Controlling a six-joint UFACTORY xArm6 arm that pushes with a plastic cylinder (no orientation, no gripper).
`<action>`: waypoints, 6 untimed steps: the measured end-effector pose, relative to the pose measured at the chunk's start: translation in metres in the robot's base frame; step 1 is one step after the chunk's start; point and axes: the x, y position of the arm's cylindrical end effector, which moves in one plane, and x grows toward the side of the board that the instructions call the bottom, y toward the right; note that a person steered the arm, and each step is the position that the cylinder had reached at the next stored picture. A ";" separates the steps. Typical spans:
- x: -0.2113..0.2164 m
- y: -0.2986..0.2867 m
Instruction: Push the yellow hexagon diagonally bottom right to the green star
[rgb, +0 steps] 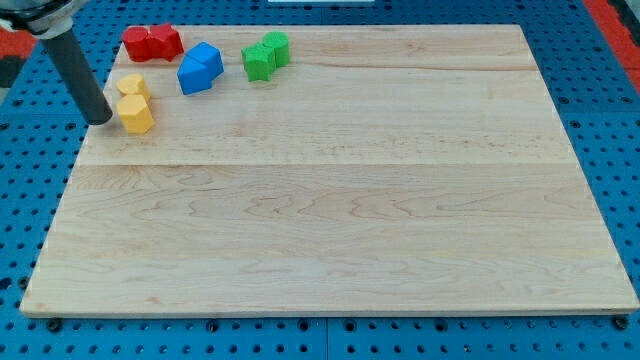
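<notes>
Two yellow blocks sit at the board's upper left: a yellow hexagon (136, 114) and a smaller yellow block (132, 86) just above it. Two green blocks stand at the view's top: a green star-like block (258, 62) and a green block (275, 47) touching it on the right. My tip (101, 120) is on the board's left edge, just left of the yellow hexagon and very close to it; I cannot tell whether they touch. The dark rod slants up to the view's top left.
Two red blocks (152, 43) lie together at the top left corner. A blue block (200, 68) sits between the red and green blocks. The wooden board (340, 200) rests on a blue perforated table.
</notes>
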 end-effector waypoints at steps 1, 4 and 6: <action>-0.003 0.010; -0.006 0.166; 0.016 0.020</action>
